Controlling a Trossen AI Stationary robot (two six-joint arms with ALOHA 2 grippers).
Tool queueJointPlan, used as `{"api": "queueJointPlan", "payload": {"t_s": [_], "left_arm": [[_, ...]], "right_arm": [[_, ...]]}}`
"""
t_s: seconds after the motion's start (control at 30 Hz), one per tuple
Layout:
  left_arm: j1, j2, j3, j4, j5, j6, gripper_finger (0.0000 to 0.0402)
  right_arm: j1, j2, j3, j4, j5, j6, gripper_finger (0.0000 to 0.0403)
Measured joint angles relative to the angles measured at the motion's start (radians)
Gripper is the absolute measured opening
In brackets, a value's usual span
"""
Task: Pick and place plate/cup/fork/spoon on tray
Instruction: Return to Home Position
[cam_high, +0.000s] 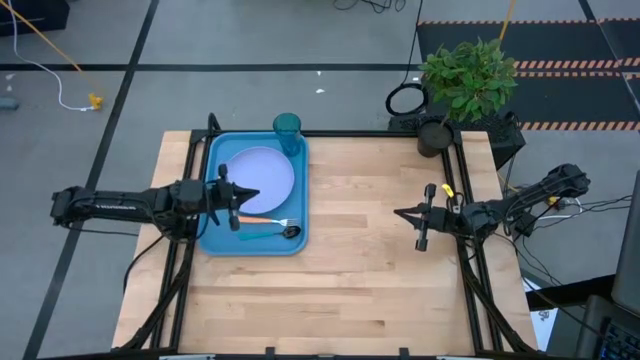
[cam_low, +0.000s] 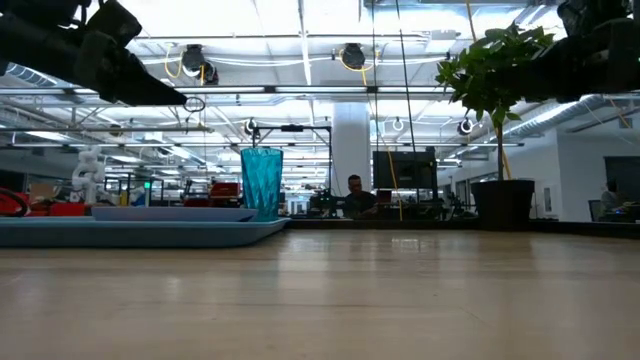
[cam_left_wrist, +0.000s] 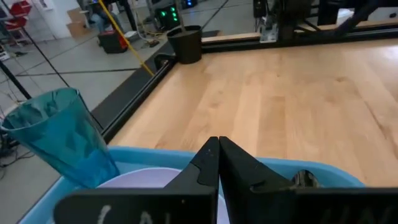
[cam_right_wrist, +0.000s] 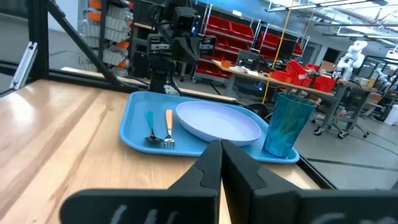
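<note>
The plate (cam_high: 262, 178), cup (cam_high: 288, 130), fork (cam_high: 268, 221) and spoon (cam_high: 287, 232) all sat on the tray (cam_high: 230, 245). The left end effector (cam_high: 256, 195), pressed together and empty, hung right over it; the right end effector (cam_high: 399, 212), likewise closed, was well apart.

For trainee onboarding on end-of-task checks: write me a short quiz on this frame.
1. True or false: the cup stands on the plate.
2. What lies between the plate and the spoon? A) the fork B) the cup C) nothing
3. Fill in: the left claw above the tray and the right claw above the table both have fingers ___.
Key: 1 false, it stands in the tray beside the plate; 2 A; 3 shut.
</note>
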Motion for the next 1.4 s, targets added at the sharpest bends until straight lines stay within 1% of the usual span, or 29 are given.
{"api": "queueJointPlan", "payload": {"t_s": [0.17,0.3,0.37,0.43,0.5,0.6,0.73,0.83,0.93,1.0,1.07,1.23,1.37,1.4], "left_arm": [[0.017,0.003,0.0,0.001,0.071,0.027,0.0004],[0.033,0.002,0.0,0.002,0.077,0.033,0.001],[0.036,0.002,-0.008,0.017,0.1,0.032,0.0008],[0.037,0.002,-0.035,0.051,0.123,0.031,0.0004],[0.037,0.002,-0.072,0.103,0.125,0.019,0.0005],[0.037,0.002,-0.122,0.168,0.125,0.002,0.001],[0.038,0.002,-0.147,0.197,0.125,-0.003,0.0003],[0.039,0.002,-0.148,0.208,0.125,-0.003,0.0007],[0.039,0.002,-0.148,0.215,0.125,-0.002,0.0009],[0.039,0.002,-0.148,0.209,0.124,-0.002,0.0004],[0.039,0.002,-0.148,0.198,0.125,-0.009,0.0003],[0.039,0.001,-0.148,0.208,0.123,-0.016,0.0012],[0.045,-0.006,-0.148,0.223,0.123,-0.011,0.0004],[0.045,-0.008,-0.148,0.222,0.123,-0.01,0.0003]], "right_arm": [[0.0,-0.027,-0.038,0.021,0.0,-0.002,0.0],[-0.001,-0.055,-0.077,0.052,0.0,0.016,0.0],[-0.001,-0.059,-0.077,0.06,0.0,0.022,0.0],[-0.001,-0.061,-0.077,0.08,-0.006,0.002,0.0],[-0.002,-0.071,-0.077,0.105,-0.046,-0.033,0.0],[-0.002,-0.099,-0.078,0.104,-0.075,-0.071,0.0],[-0.007,-0.166,-0.079,0.06,-0.076,-0.128,0.0],[-0.015,-0.235,-0.079,0.043,-0.078,-0.163,0.0],[-0.015,-0.325,-0.08,-0.068,-0.079,-0.168,0.0],[-0.015,-0.395,-0.08,-0.154,-0.087,-0.144,0.0],[-0.015,-0.463,-0.08,-0.221,-0.131,-0.118,0.0],[-0.016,-0.461,-0.081,-0.251,-0.175,-0.092,0.0],[-0.033,-0.461,-0.081,-0.256,-0.188,-0.109,0.0],[-0.042,-0.462,-0.081,-0.251,-0.209,-0.113,0.0]]}}
